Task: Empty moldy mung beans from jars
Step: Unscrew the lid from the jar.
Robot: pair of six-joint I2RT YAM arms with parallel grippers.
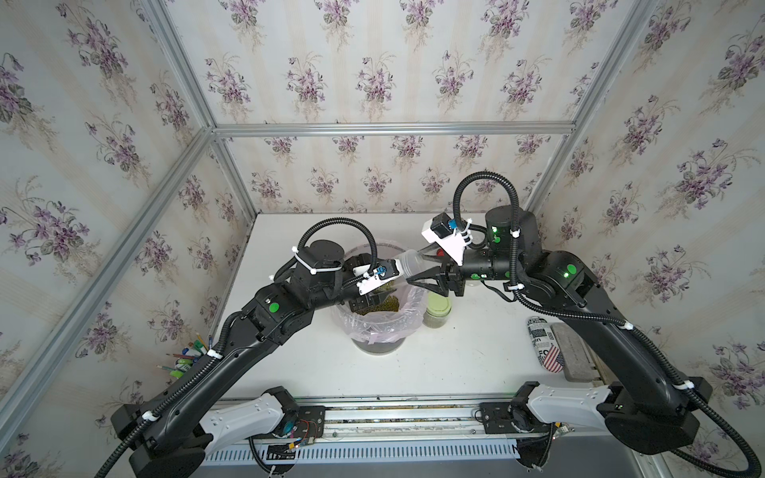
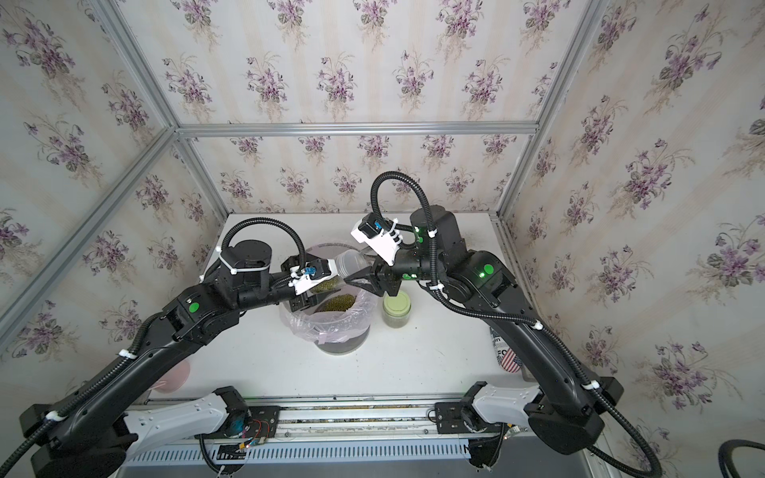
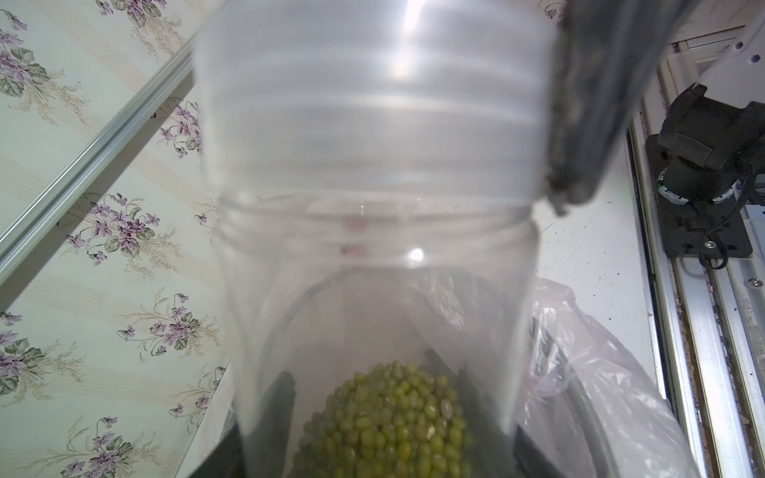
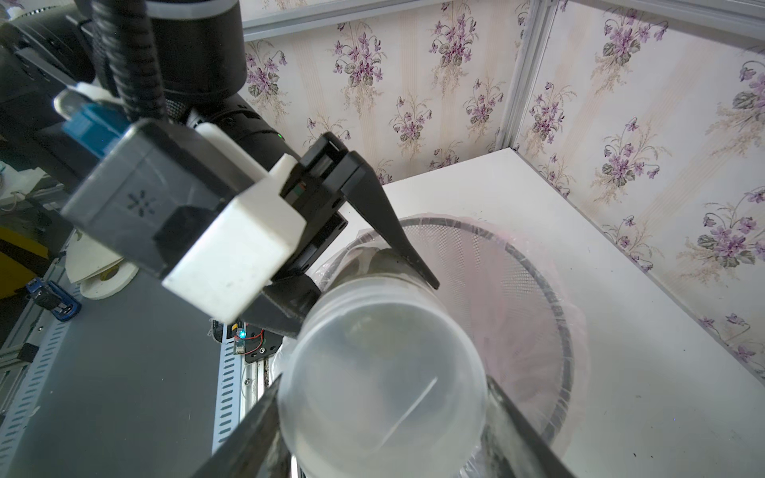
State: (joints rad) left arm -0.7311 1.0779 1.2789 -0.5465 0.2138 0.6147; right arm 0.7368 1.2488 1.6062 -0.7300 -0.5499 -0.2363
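Noted a flat white desk (image 1: 455,356). Found mid-desk a round mesh bin lined with a pink plastic bag (image 1: 381,344). Over its rim, spotted the left gripper (image 4: 370,304) and the right gripper (image 1: 413,267) meeting nose to nose, each pinching one end of a clear cylindrical plastic jar with a frosted screw lid on, tipped on its side. Logged a second small clear jar with a pale green screw lid (image 1: 437,309), upright on the desk just beside the bin, on the right arm's side. Saw tiny olive-green mung beans (image 2: 337,304) heaped in the liner; more showing through the held jar's wall in the left wrist view, inside or beneath it, cannot tell.
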